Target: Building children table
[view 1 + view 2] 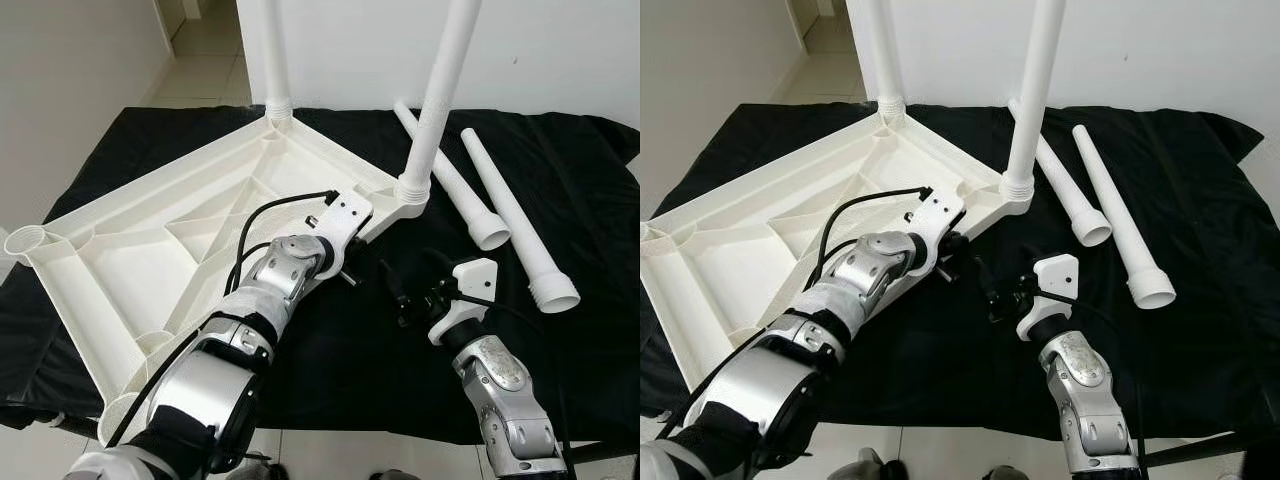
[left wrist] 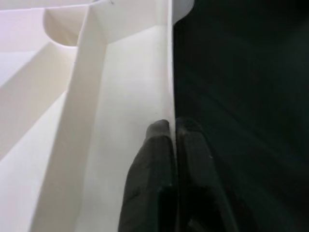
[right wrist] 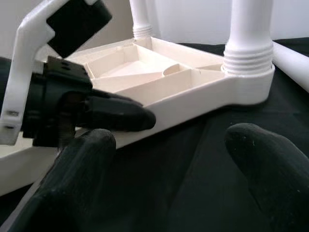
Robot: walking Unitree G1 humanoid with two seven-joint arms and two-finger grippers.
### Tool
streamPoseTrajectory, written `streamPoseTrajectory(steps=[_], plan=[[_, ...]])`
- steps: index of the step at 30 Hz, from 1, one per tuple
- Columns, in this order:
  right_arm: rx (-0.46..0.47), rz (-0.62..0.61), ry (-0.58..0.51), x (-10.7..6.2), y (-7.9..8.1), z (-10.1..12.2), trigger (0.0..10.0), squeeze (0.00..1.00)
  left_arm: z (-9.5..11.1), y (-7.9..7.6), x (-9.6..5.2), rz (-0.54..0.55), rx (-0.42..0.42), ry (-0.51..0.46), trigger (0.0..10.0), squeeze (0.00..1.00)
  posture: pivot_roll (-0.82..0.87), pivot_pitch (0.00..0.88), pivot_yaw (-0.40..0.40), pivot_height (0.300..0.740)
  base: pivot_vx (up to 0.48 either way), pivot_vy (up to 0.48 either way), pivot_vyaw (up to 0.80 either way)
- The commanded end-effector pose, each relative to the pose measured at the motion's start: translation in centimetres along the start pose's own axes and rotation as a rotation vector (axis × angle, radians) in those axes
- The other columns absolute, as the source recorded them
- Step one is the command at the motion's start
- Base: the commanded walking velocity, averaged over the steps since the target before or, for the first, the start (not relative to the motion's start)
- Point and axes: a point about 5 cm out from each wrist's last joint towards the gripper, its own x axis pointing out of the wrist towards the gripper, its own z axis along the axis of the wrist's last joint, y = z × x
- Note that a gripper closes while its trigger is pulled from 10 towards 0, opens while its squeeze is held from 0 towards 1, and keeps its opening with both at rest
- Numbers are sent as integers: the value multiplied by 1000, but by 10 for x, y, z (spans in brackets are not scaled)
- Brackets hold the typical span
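Observation:
A white plastic table top (image 1: pixel 130 260) lies upside down on a black cloth (image 1: pixel 350 350). One white leg (image 1: pixel 440 100) stands in its right corner socket and another leg (image 1: pixel 275 50) in the far corner. Two loose legs (image 1: pixel 450 185) (image 1: pixel 515 220) lie on the cloth to the right. My left gripper (image 2: pixel 172 126) is shut on the table top's near-right rim (image 2: pixel 164 72), one finger on each side of the wall. Just right of it, low over the cloth, my right gripper (image 3: pixel 178 154) is open and faces that rim, with nothing between its fingers.
Open sockets sit at the table top's left corner (image 1: pixel 30 240) and near corner (image 1: pixel 125 405). The cloth's front edge runs close to my arms, with tiled floor below. A white wall stands behind, and a doorway opens at the far left.

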Motion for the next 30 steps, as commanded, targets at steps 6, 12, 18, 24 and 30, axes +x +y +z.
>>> streamPoseTrajectory(steps=[6, 12, 18, 24, 30], plan=[[2, -9, 8, 1, 1, -1, 10000, 0, 42, 1, -9, 7, 19, -275, 10000, 1000, -166, 70, 84, 740, 0, 0, 0], [7, -10, 6, 2, 3, -2, 10000, 0, 37, -9, -24, -122, 98, -364, 10000, 0, -152, 74, 85, 740, 0, 0, 0], [12, -10, 3, 3, 3, -2, 10000, 0, 25, -6, -38, -136, 115, -360, 10000, 0, -147, 79, 88, 740, 0, 0, 0], [14, -14, 3, 2, 4, -2, 10000, 0, 13, -4, -56, -171, 141, -361, 10000, 0, -144, 82, 88, 740, 0, 0, 0], [17, -20, -2, 5, 3, -2, 10000, 0, -17, 9, -98, -198, 122, -313, 10000, 0, -132, 79, 84, 740, 0, 0, 0]])
